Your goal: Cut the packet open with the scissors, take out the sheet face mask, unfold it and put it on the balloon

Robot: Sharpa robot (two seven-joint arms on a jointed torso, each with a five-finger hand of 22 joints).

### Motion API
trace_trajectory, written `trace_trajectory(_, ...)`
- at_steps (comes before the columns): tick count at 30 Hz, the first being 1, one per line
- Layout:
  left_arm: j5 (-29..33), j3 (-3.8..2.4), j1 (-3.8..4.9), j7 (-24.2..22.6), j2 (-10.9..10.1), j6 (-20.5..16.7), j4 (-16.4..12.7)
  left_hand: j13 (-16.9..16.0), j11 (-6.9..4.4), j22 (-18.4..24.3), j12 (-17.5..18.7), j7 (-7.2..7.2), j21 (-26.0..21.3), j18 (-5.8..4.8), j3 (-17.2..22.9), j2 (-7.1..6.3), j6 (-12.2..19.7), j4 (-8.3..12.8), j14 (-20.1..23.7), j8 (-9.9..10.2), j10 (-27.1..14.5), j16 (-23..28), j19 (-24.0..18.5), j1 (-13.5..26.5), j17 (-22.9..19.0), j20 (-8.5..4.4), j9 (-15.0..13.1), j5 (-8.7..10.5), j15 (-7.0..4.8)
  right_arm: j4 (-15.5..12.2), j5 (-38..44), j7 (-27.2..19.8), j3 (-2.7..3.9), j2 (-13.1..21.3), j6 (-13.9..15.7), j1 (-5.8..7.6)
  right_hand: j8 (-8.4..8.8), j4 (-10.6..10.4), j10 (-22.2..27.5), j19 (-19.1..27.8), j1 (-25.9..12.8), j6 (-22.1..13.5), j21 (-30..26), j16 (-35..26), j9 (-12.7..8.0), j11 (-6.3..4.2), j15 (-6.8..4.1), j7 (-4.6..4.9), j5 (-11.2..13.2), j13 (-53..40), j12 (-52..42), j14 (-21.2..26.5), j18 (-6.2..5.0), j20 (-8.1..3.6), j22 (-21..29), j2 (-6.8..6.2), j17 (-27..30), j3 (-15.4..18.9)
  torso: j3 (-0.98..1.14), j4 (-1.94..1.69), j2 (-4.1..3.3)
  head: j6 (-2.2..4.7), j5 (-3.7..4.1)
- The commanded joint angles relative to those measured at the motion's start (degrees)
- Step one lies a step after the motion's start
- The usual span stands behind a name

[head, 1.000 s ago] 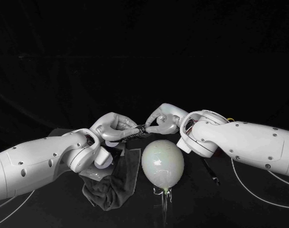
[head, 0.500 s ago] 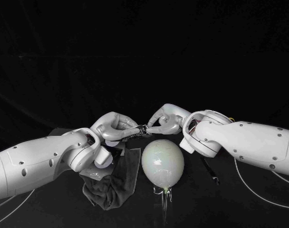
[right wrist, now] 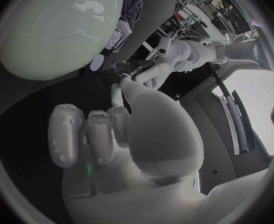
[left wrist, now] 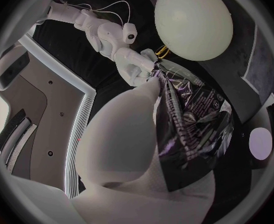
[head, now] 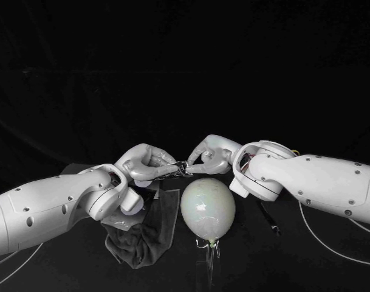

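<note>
The dark glossy packet (head: 180, 168) (left wrist: 193, 119) (right wrist: 129, 66) hangs in the air just behind the balloon. My left hand (head: 146, 162) (left wrist: 121, 144) grips it from the left. From the right, my right hand (head: 209, 156) (right wrist: 131, 129) pinches its near corner with its fingertips (left wrist: 138, 68). The pale green balloon (head: 208, 208) (left wrist: 193, 21) (right wrist: 56, 30) lies on the table below the two hands, knot toward me. No mask sheet can be seen outside the packet.
A crumpled dark cloth (head: 141, 236) lies left of the balloon, under my left forearm. A small white disc (left wrist: 261, 143) sits beside it. A thin dark tool (head: 269, 220), possibly the scissors, lies on the table right of the balloon.
My right hand's fingertips have barely moved and are still at the packet's corner. The left hand, balloon and cloth have stayed put.
</note>
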State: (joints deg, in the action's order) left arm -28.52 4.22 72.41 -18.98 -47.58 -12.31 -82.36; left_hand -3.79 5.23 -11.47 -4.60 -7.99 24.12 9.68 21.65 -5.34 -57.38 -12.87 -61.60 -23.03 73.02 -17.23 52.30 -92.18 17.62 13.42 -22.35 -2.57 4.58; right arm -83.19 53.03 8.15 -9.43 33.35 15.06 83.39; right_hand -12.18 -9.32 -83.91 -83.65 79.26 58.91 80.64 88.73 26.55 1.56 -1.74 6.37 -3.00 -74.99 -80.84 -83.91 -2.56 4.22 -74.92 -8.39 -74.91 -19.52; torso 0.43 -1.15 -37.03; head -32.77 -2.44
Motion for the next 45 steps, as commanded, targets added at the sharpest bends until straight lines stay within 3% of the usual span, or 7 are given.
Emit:
trace_trajectory(1,-0.44,-0.26,0.26,-1.23,0.39,0.34,-0.37,-0.02,0.01,-0.07,0.37,0.15,0.31,0.31,0.14,0.83,-0.28,0.30,0.09,-0.34,0.20,-0.18,-0.42,-0.02,0.08,-0.09,-0.04,-0.19,-0.40,-0.63,0.83,-0.16,-0.09,-0.21,-3.79,-0.16,-0.30,1.47,-1.28,-2.10,2.62,0.16,-0.05,0.20,-0.08,-0.01,-0.47,-0.20,-1.37,-8.65,-0.02,-5.26,0.51,-0.17,-12.38,0.12,-11.22,-1.19,0.00,0.00,-0.02,-0.06,-0.01)
trace_trajectory(3,-0.72,-0.26,0.26,-1.25,0.39,0.33,-0.38,-0.02,0.01,-0.09,0.38,0.16,0.33,0.31,0.16,0.84,-0.28,0.31,0.09,-0.34,0.21,-0.18,-0.44,-0.02,0.09,-0.09,-0.05,-0.19,-0.41,-0.71,1.03,0.01,-0.09,-0.18,-4.09,-0.16,-0.34,2.35,-1.28,-2.10,3.60,0.32,-0.04,0.18,-0.19,0.08,-0.44,-0.05,-3.42,-8.73,-0.05,-5.25,0.51,-0.21,-12.38,0.09,-11.18,-2.24,0.02,0.03,-0.03,-0.08,-0.02)
trace_trajectory(7,-1.09,-0.27,0.26,-1.27,0.40,0.34,-0.38,-0.02,0.00,-0.10,0.38,0.16,0.35,0.31,0.16,0.84,-0.28,0.31,0.09,-0.34,0.21,-0.19,-0.45,-0.02,0.09,-0.09,-0.05,-0.19,-0.41,-0.86,1.22,0.20,-0.09,-0.17,-4.49,-0.16,-0.37,3.02,-1.23,-2.06,3.98,0.43,-0.10,0.16,-0.29,0.11,-0.35,-0.01,-4.23,-8.70,0.05,-5.24,0.51,-0.14,-12.36,-0.23,-11.11,-3.00,0.05,0.08,-0.03,-0.10,-0.03)
trace_trajectory(20,-1.72,-0.28,0.26,-1.19,0.49,0.41,-0.53,-0.02,0.00,-0.12,0.39,0.17,0.37,0.31,0.17,0.85,-0.28,0.32,0.10,-0.34,0.22,-0.19,-0.47,-0.03,0.10,-0.09,-0.06,-0.19,-0.41,-0.75,1.41,0.45,-0.09,-0.42,-3.94,-0.16,-0.30,3.33,-1.26,-1.98,2.31,0.40,-0.24,0.16,-0.69,0.30,-0.17,0.15,-0.02,-8.76,0.13,-5.25,0.48,0.04,-12.32,-0.91,-11.20,-3.92,0.05,0.05,0.00,-0.16,0.08)
trace_trajectory(27,-1.78,-0.28,0.26,-1.18,0.49,0.43,-0.60,-0.02,-0.01,-0.15,0.39,0.17,0.41,0.31,0.18,0.85,-0.29,0.34,0.10,-0.35,0.24,-0.21,-0.50,-0.03,0.12,-0.10,-0.07,-0.19,-0.42,-0.47,1.58,0.74,-0.09,-0.54,-3.37,-0.17,-0.25,2.19,-1.29,-1.97,-0.39,0.15,-0.21,0.20,-0.77,0.41,-0.08,0.23,0.24,-8.78,0.16,-5.28,0.49,0.08,-12.32,-2.13,-11.34,-2.37,0.01,0.06,-0.02,-0.10,0.13)
trace_trajectory(41,-1.12,-0.29,0.27,-0.97,0.43,0.70,-0.96,-0.02,-0.02,-0.20,0.40,0.19,0.49,0.30,0.19,0.86,-0.30,0.34,0.09,-0.37,0.29,-0.24,-0.55,-0.01,0.15,-0.10,-0.10,-0.18,-0.43,0.08,1.37,1.19,-0.10,-1.24,1.79,-0.17,-1.02,-0.93,-2.03,-2.13,-3.20,0.73,0.09,0.30,-0.51,-0.09,-0.43,-0.42,-0.03,-9.62,-1.01,-5.36,0.53,-0.09,-12.40,0.76,-11.68,-1.83,0.03,0.04,-0.02,0.06,0.26)
trace_trajectory(45,-1.09,-0.29,0.27,-0.92,0.35,0.72,-0.99,-0.03,-0.02,-0.24,0.40,0.20,0.55,0.29,0.20,0.88,-0.32,0.34,0.09,-0.39,0.32,-0.27,-0.59,0.01,0.18,-0.10,-0.13,-0.18,-0.43,0.14,1.30,0.99,-0.10,-1.22,2.17,-0.17,-1.32,-0.29,-2.07,-2.20,-1.61,0.68,0.21,0.31,-0.40,-0.37,-0.68,-0.72,-0.22,-9.68,-1.04,-5.37,0.55,-0.27,-12.43,1.96,-11.72,-2.83,0.05,0.06,-0.03,0.10,0.23)
